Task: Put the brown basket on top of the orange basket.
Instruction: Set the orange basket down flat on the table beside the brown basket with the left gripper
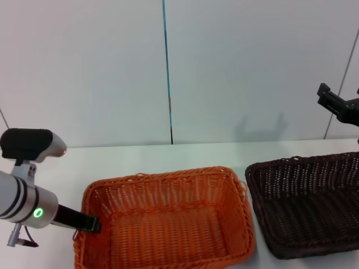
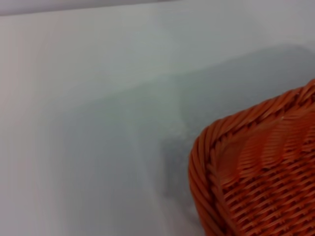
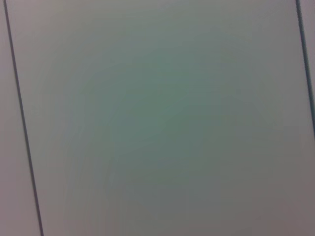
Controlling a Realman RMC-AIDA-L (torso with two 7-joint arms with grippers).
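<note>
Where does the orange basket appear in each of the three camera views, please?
Head view: the orange basket sits low and centre on the white table, left of the brown basket.
Left wrist view: only one braided corner shows.
Right wrist view: not in it.
Shared landmark: the basket's braided rim on the table.
</note>
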